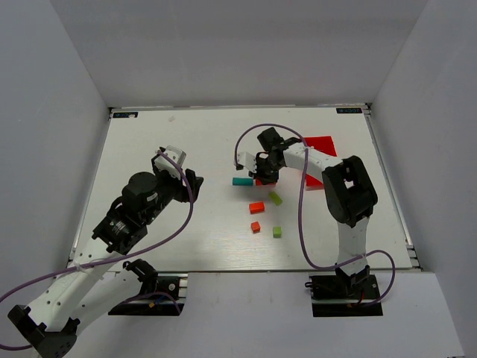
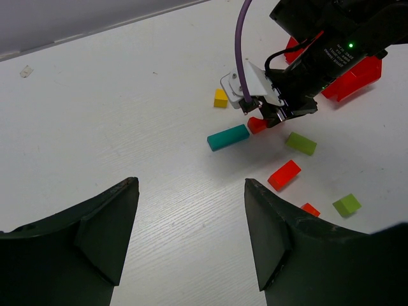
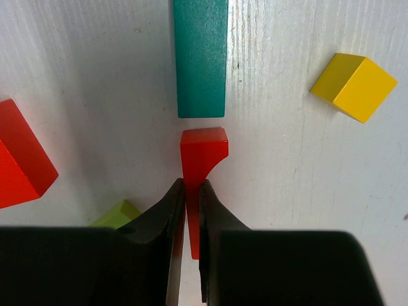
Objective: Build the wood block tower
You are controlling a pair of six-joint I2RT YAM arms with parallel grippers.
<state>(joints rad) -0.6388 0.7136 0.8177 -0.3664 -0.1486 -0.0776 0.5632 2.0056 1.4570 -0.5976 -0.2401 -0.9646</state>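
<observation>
Seven wood blocks [image 1: 256,207] lie in one layer near the middle of the table [image 1: 149,149], a little right of centre, none resting on another.

There is one teal bar [image 3: 201,57], lying flat. Just beside one of its short ends, with a thin gap between them, is one red piece [image 3: 203,159]. It has a wide head toward the bar and a narrow stem. The right gripper [image 3: 192,191] is closed on that stem, one finger on each side. I cannot tell whether the piece touches the table.

There is one yellow cube [image 2: 220,98], off to one side of the teal bar and apart from it.

There are two lime-green pieces: one short lime-green bar [image 2: 301,143] near the right gripper and one lime-green cube [image 2: 346,204] nearer the arm bases.

Besides the held piece there are two more red-orange ones. The orange-red block [image 2: 284,174] lies between the lime-green bar and the near edge. The small orange-red cube [image 2: 310,209] lies near the lime-green cube and apart from it. That makes three red-orange pieces in all.

One red bin [image 2: 350,76] sits on the far right part of the table, behind the right arm, which covers part of it.

The left gripper [image 2: 191,186] is wide open and holds nothing. It hangs over the left half of the table, well apart from the blocks and facing them.

Each of the two arms carries one purple cable [image 1: 186,216].
</observation>
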